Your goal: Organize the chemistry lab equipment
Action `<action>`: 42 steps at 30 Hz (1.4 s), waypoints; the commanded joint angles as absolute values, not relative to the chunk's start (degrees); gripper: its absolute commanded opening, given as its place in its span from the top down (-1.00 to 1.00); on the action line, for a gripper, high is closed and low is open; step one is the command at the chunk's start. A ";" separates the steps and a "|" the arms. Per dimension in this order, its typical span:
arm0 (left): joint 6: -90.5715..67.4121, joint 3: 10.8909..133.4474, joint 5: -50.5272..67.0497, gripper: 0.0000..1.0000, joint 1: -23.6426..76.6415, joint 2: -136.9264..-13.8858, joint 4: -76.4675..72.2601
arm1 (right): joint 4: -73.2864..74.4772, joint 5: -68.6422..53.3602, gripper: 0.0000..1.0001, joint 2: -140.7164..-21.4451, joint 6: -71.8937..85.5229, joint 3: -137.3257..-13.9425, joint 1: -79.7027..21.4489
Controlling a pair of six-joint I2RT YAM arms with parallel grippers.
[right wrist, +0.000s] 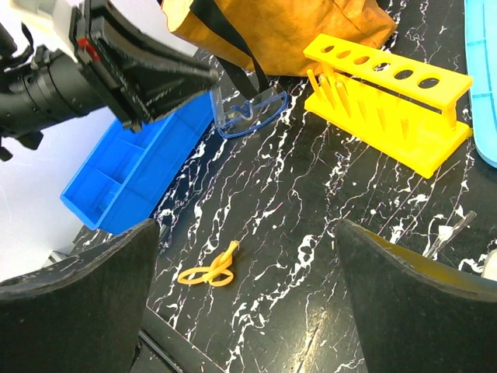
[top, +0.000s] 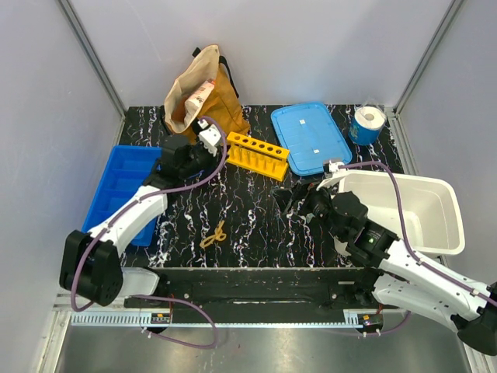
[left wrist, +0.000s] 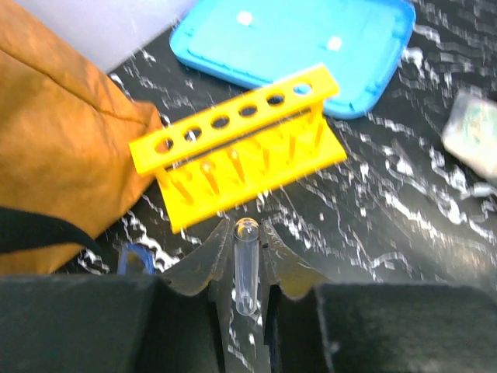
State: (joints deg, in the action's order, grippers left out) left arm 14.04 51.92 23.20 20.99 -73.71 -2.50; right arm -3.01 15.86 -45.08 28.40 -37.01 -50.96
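Presently, left gripper (left wrist: pixel 245 231) clenches a clear test tube (left wrist: pixel 246 272); right gripper (right wrist: pixel 247 233) stands released. Label (top: pixel 199 95) on tan bag (top: pixel 224 105), upper left, is illegible; goggles (right wrist: pixel 252 114) are partly hidden.

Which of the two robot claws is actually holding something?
The left gripper, clamped on a clear tube; the right gripper gapes wide and empty.

Counted: 1 tube (left wrist: pixel 246 264) for sure, 1 rack (top: pixel 258 154), 1 goggles (right wrist: pixel 250 111), 1 glove (left wrist: pixel 475 138), 1 yellow loop (top: pixel 213 235), 1 lid (top: pixel 311 136), 1 tray (top: pixel 116 186), 1 bin (top: pixel 404 177), 1 bag (top: pixel 194 101), 1 roll (top: pixel 367 124).
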 commanded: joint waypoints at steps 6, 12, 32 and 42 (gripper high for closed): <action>2.73 47.73 18.20 0.71 20.83 -84.19 -43.39 | -2.90 18.81 -1.00 -47.89 27.07 -37.88 -50.89; 0.88 46.85 16.08 0.71 20.39 -91.74 -57.37 | -2.99 17.84 -0.99 -50.88 25.93 -39.55 -50.89; -3.34 48.16 18.02 0.67 17.23 -105.38 -74.09 | -4.22 18.11 -0.99 -55.02 24.43 -41.04 -50.89; -5.54 50.89 18.46 0.66 17.05 -109.86 -75.85 | -4.83 18.72 -0.99 -55.19 24.17 -41.22 -50.89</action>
State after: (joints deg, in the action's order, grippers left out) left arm -3.81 48.07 17.15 17.37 -108.57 -69.12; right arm -1.93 17.06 -55.05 25.26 -38.35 -50.96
